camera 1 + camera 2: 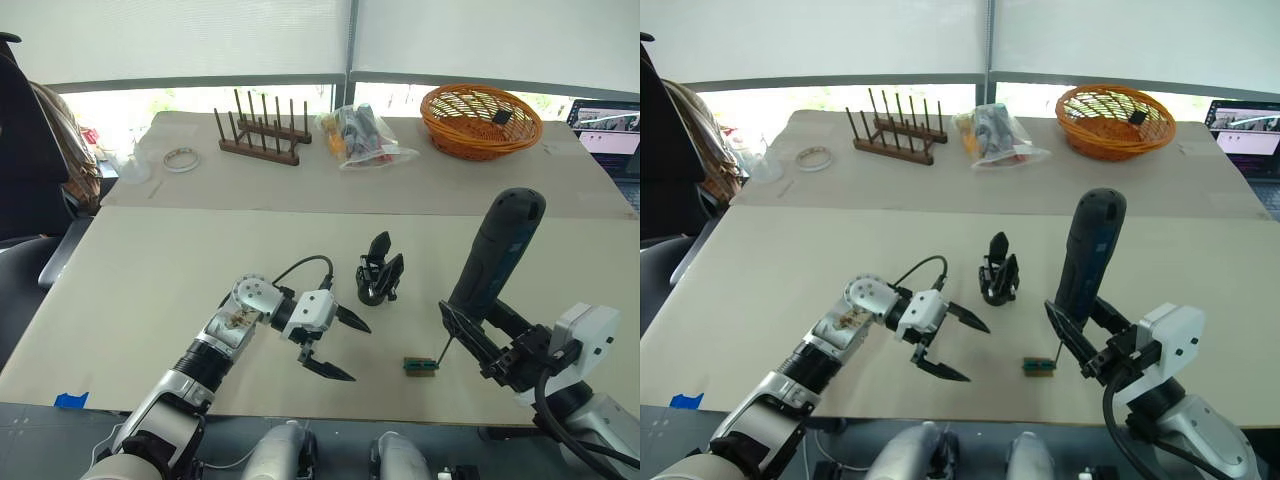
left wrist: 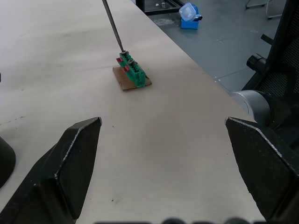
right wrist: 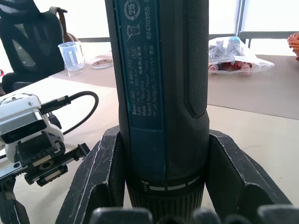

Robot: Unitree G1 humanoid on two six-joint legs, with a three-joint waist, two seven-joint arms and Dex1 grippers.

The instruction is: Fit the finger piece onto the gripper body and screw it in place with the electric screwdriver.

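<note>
The gripper body (image 1: 380,272) stands upright mid-table, a small black assembly with pointed black parts rising from it. I cannot tell the finger piece apart from those parts. My left gripper (image 1: 358,352) is open and empty, a little to the left of and nearer than the body. My right gripper (image 1: 478,345) is shut on the electric screwdriver (image 1: 496,258), held nearly upright to the right of the body. The screwdriver's thin bit (image 2: 113,25) points down, its tip on a small green block (image 1: 420,365).
At the far side stand a wooden peg rack (image 1: 262,140), a plastic bag of parts (image 1: 362,135), an orange basket (image 1: 480,122) and a tape roll (image 1: 181,158). A laptop (image 1: 606,128) is at the far right, a chair (image 1: 25,180) to the left.
</note>
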